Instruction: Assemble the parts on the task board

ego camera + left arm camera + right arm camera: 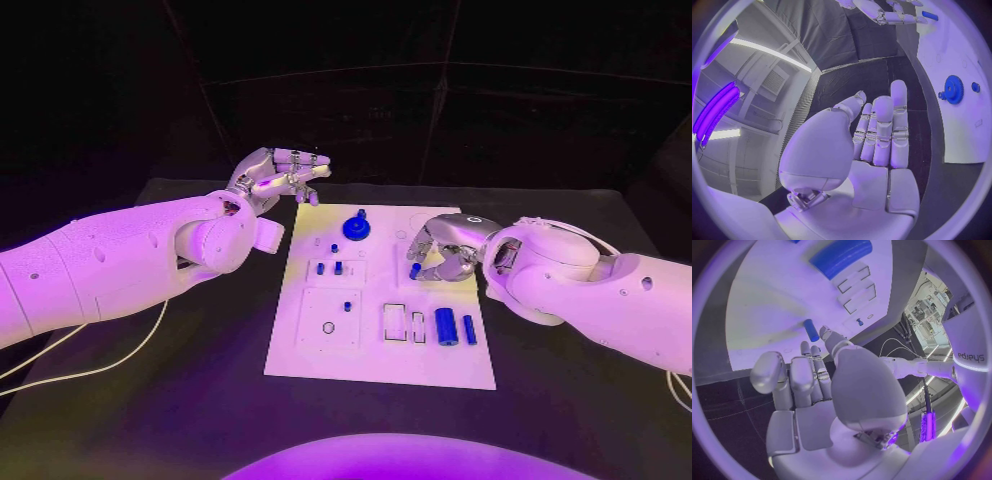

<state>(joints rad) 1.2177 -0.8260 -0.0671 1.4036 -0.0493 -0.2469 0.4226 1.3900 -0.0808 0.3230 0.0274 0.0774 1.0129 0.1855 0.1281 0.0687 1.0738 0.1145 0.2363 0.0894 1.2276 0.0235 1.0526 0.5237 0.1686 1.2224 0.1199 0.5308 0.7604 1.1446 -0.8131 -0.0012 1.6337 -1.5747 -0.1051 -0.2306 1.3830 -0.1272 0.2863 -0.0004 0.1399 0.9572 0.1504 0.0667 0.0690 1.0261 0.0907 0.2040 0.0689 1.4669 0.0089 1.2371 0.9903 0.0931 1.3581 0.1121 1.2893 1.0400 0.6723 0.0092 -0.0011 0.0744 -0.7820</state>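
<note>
Black counter (173, 400) stretches under the white task board (378, 365), which lies at its middle and serves as the landmark for everything else. On the board's far end sits a blue gear (358, 229), with small blue pegs (338, 267) just nearer than it. Toward the board's near right corner two blue cylinders (447, 326) lie side by side, next to pale rectangular recesses (395, 321).

Over the board's right edge, about midway along it, the right hand (450, 248) hovers with its fingers (811, 375) drawn close together around a small blue peg (415, 270); the right wrist view shows that peg (811, 330) at the fingertips, just above the board's surface (767, 315).

Off the board's far left corner, the left hand (281, 176) is raised above the counter, its fingers (879, 130) straight and side by side, holding nothing.
</note>
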